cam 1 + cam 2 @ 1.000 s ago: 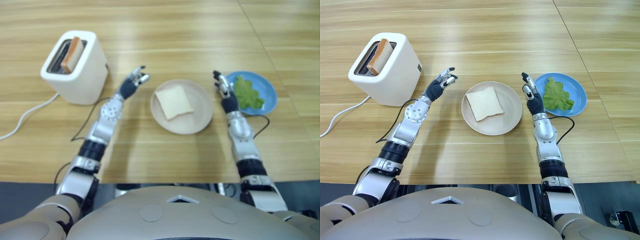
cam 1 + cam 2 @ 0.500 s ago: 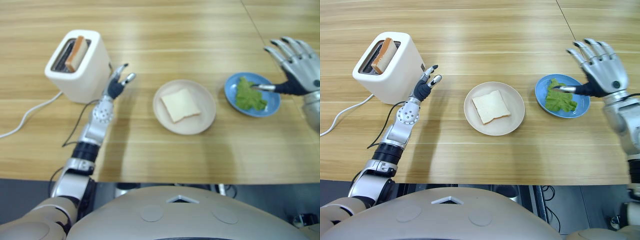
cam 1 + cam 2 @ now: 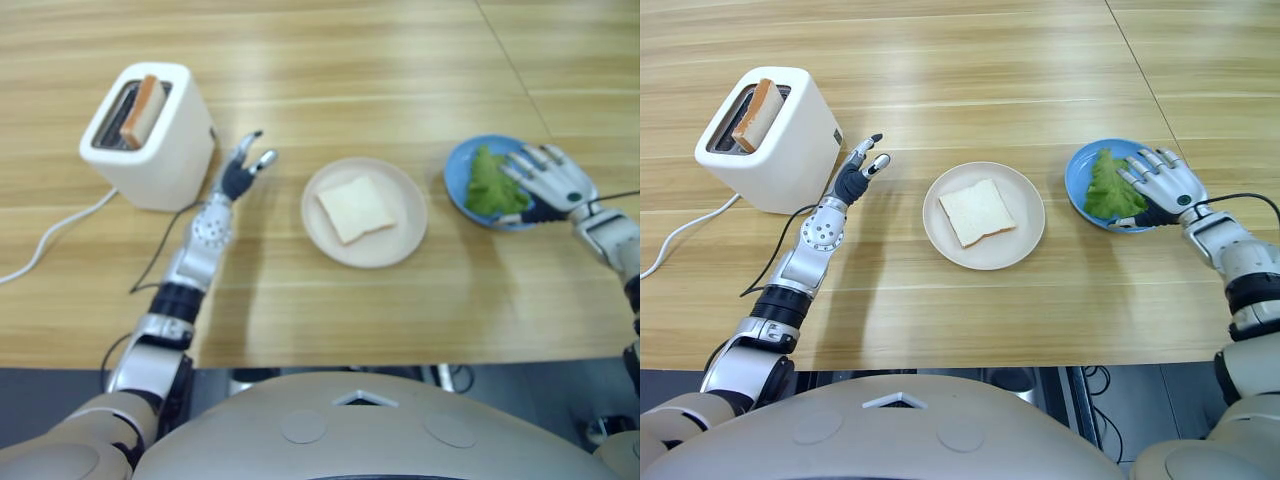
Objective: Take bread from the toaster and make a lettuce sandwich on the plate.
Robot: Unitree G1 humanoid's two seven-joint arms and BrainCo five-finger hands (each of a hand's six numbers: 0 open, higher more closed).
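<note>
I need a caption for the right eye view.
Right robot hand at the lettuce; bread slice on the plate, another in the toaster.

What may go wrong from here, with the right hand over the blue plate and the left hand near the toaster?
1. The right hand spreads over the blue round plate and its green lettuce leaf; closing may drag or tip the plate.
2. The left hand is beside the white box-shaped toaster; reaching for the brown-crusted bread slice in its slot may shove the toaster.
</note>
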